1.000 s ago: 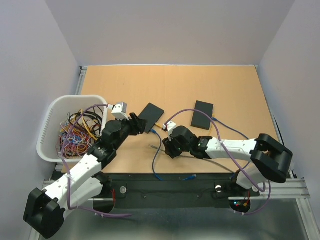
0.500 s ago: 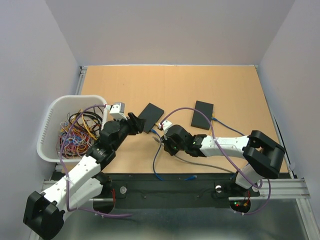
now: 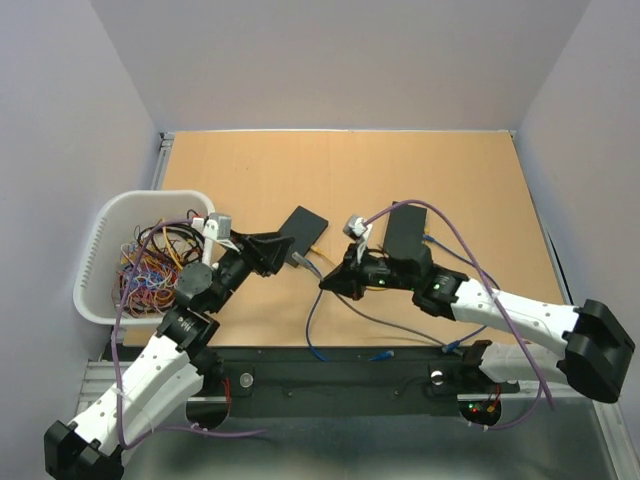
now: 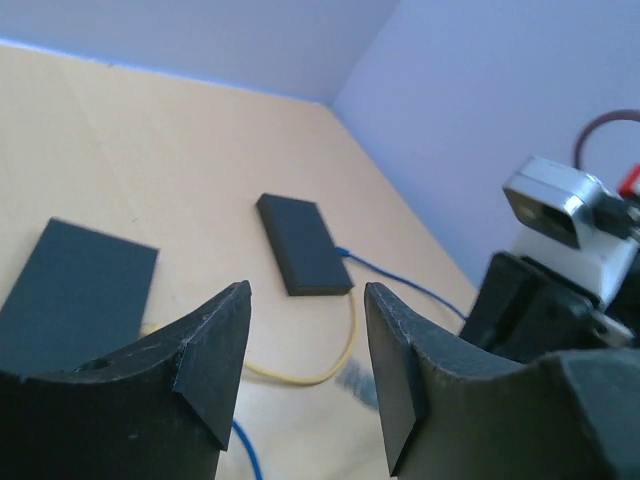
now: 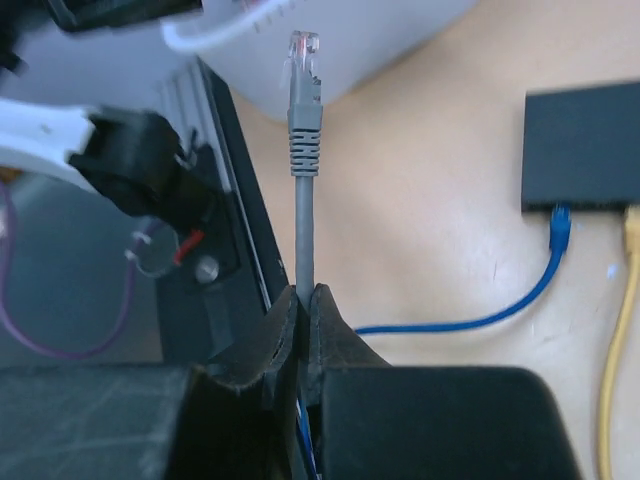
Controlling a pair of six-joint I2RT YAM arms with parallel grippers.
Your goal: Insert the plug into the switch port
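In the right wrist view my right gripper (image 5: 305, 295) is shut on a grey cable, just below its ribbed boot. The clear plug (image 5: 303, 48) on its end sticks straight out past the fingertips. A black switch (image 5: 585, 145) lies to the right of it, with a blue plug (image 5: 560, 226) and a yellow plug (image 5: 632, 228) in its ports. From above, my right gripper (image 3: 331, 282) hovers just right of that switch (image 3: 303, 230). My left gripper (image 3: 270, 253) is at the switch's left side, jaws open and empty (image 4: 307, 330).
A second black switch (image 3: 405, 231) lies right of centre with a blue cable (image 4: 400, 282) in it. Yellow cable (image 4: 322, 370) and blue cable (image 3: 312, 330) loop over the table. A white basket (image 3: 100, 235) of tangled wires stands at the left edge.
My right gripper has shut on the grey cable and lifted it, with the arm stretching out and turning leftward. My left arm has drawn back slightly and its wrist has tilted.
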